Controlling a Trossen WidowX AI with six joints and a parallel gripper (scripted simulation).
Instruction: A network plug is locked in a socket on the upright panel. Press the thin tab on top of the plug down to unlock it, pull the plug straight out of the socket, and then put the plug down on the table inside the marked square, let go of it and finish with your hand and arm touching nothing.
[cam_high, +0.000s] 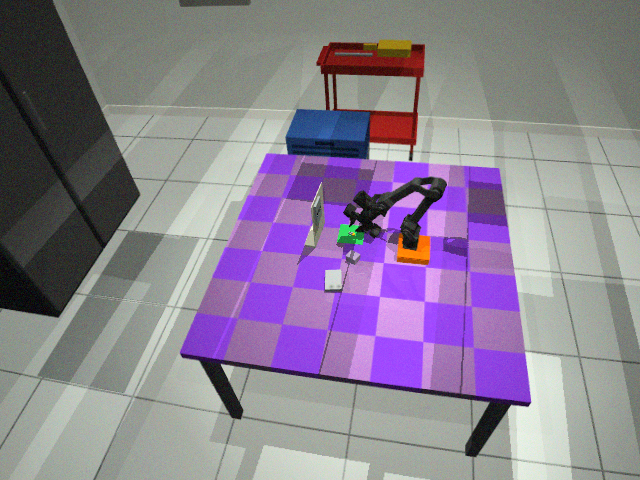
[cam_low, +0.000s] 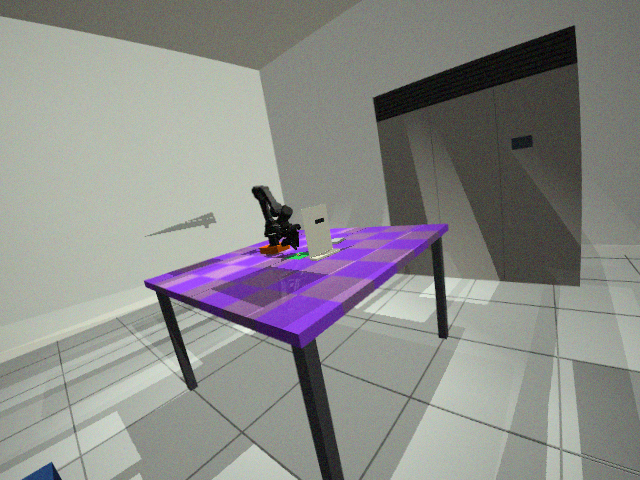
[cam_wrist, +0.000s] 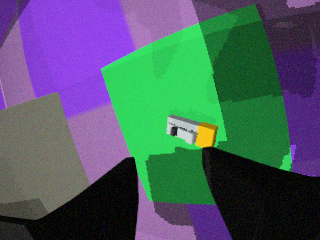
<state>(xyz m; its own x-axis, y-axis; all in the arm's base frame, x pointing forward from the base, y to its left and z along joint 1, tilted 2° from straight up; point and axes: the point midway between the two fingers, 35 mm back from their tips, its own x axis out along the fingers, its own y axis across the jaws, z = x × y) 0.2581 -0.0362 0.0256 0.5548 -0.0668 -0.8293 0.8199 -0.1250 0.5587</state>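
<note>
The plug (cam_high: 352, 234) (cam_wrist: 190, 131), pale grey with an orange-yellow end, lies on the green marked square (cam_high: 342, 238) (cam_low: 298, 256) (cam_wrist: 150, 90). In the wrist view all of it shows within the square. My gripper (cam_wrist: 169, 161) is open, with nothing between its fingertips. The right fingertip appears right beside the plug's yellow end; I cannot tell whether they touch. In the top view the gripper is low over the square. The upright panel (cam_high: 316, 227) (cam_low: 317, 237) stands beside the square, with no plug visible in it; the socket's inside is too small to make out.
The panel's pale foot (cam_wrist: 30, 150) shows at the left of the wrist view. A small grey block (cam_high: 353, 257) and a flat white plate (cam_high: 332, 279) lie on the table in front of the square. The arm's orange base (cam_high: 413, 252) (cam_low: 273, 250) is to its right in the top view.
</note>
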